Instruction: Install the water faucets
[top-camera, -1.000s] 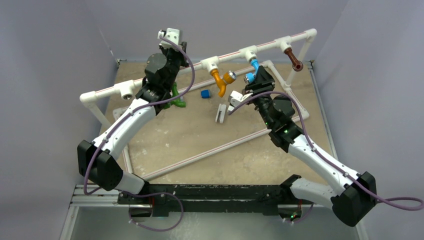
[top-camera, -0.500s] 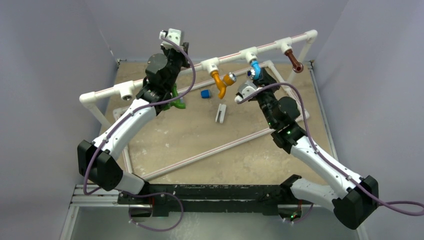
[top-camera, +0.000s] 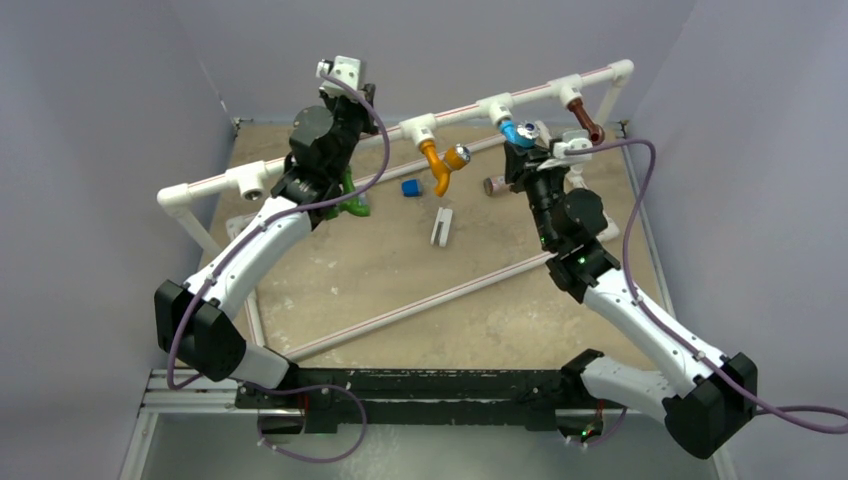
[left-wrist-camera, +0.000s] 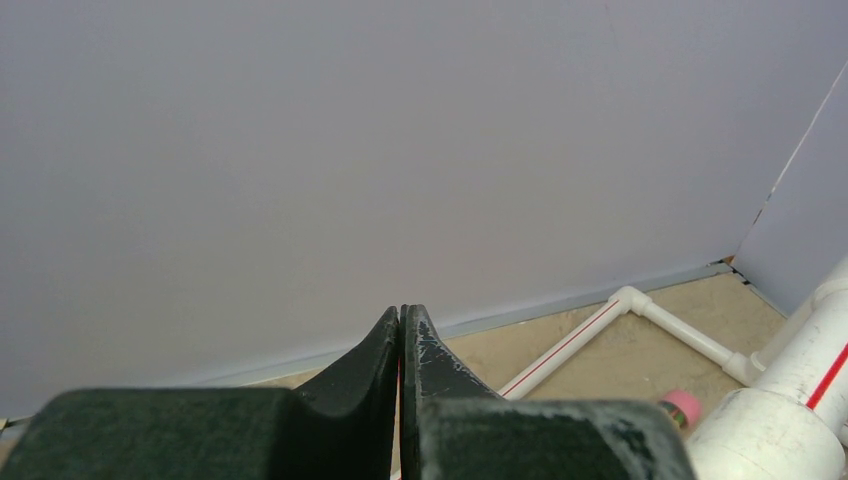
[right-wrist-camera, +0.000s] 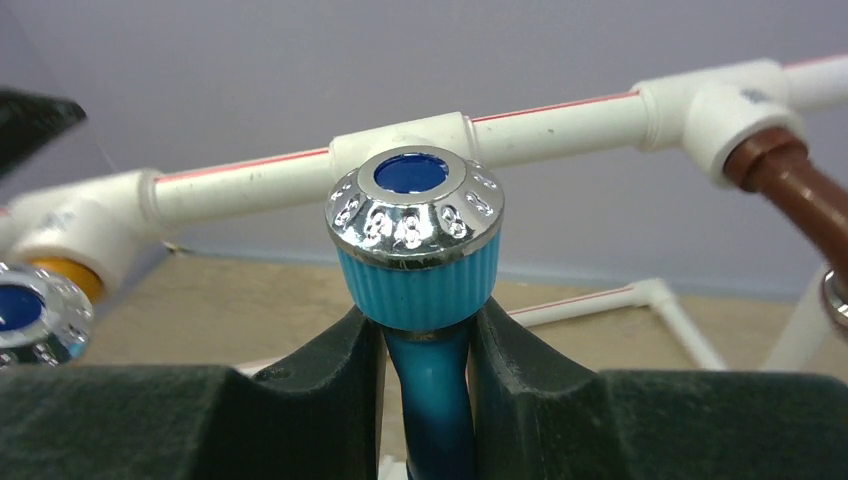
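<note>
My right gripper (right-wrist-camera: 428, 340) is shut on the stem of the blue faucet (right-wrist-camera: 415, 230), just under its silver knob. That faucet (top-camera: 514, 133) hangs from a tee of the raised white pipe (top-camera: 460, 108). On the same pipe are the orange faucet (top-camera: 438, 163) to its left and the brown faucet (top-camera: 586, 121) to its right. The green faucet (top-camera: 352, 200) hangs from the same pipe, beside the left arm. My left gripper (left-wrist-camera: 402, 322) is shut on nothing and points at the back wall, above the pipe.
A small blue cube (top-camera: 410, 187), a white clip-like piece (top-camera: 441, 226) and a brown cylinder with a pink cap (top-camera: 493, 185) lie on the table under the pipe. An open tee (top-camera: 252, 181) sits at the pipe's left end. Low pipes (top-camera: 430, 300) cross the floor.
My right gripper shut on the stem of the blue faucet. The faucet's knob swung to the right. The left arm stayed still.
</note>
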